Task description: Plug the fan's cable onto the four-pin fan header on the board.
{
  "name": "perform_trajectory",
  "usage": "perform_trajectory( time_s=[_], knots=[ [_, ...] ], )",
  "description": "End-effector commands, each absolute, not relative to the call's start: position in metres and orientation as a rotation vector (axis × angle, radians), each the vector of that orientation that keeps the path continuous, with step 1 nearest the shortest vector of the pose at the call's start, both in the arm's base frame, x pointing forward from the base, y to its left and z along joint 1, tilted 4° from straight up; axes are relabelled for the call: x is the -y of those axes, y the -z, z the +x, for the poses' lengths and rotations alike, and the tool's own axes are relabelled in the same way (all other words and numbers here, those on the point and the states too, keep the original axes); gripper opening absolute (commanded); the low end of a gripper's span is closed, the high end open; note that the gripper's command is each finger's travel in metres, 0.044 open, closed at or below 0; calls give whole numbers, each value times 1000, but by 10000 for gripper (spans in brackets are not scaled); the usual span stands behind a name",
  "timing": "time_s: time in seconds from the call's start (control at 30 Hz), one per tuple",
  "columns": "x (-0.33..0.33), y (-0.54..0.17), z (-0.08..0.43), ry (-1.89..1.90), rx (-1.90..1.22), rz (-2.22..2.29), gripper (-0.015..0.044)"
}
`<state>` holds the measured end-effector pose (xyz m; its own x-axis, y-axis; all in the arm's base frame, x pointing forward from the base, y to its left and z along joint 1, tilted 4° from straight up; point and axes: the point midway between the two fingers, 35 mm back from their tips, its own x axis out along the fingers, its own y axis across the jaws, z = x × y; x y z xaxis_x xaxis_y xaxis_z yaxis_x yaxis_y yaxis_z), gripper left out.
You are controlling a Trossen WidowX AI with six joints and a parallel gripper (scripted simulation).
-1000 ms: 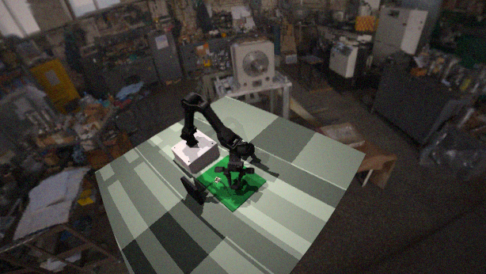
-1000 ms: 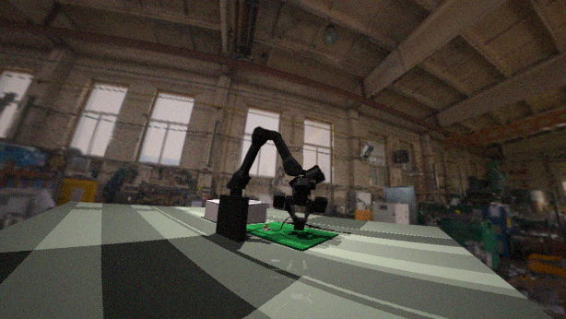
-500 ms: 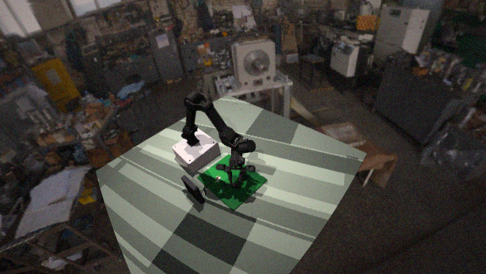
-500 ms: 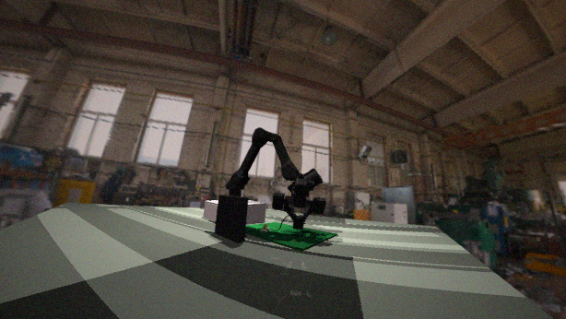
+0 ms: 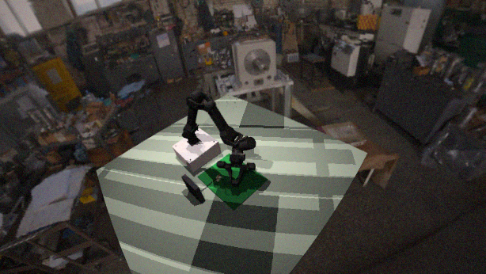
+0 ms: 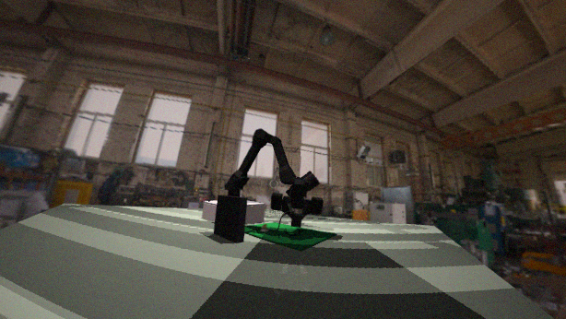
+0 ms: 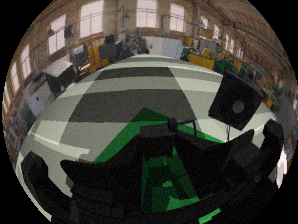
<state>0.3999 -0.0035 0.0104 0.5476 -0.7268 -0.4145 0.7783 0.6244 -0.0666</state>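
The green board (image 5: 236, 201) (image 6: 301, 244) (image 7: 120, 145) lies flat on the table. My gripper (image 5: 235, 182) (image 6: 297, 222) (image 7: 156, 135) points down over its middle, shut on the dark plug of the fan's cable. The plug (image 7: 157, 130) shows as a dark block between the fingertips; the cable (image 7: 194, 129) leaves it in an arch. The black square fan (image 5: 193, 188) (image 6: 229, 218) (image 7: 235, 101) stands upright beside the board. The fingertips are low, close to the board; whether they or the plug touch it I cannot tell. The four-pin header is not distinguishable, and how the plug sits on it is hidden.
A small pale part (image 5: 218, 179) (image 6: 264, 230) sits on the board toward the fan. A white box (image 5: 198, 152) (image 6: 254, 212) stands behind the board, by the arm's base. Dark shadow bands cross the table (image 5: 158, 222).
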Motion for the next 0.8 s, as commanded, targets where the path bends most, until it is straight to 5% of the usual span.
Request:
perform_trajectory(
  time_s=[0.0,0.77],
  knots=[
    [4,-8,393,909,-401,101,0],
    [-3,-16,369,960,-220,58,0]
  ],
)
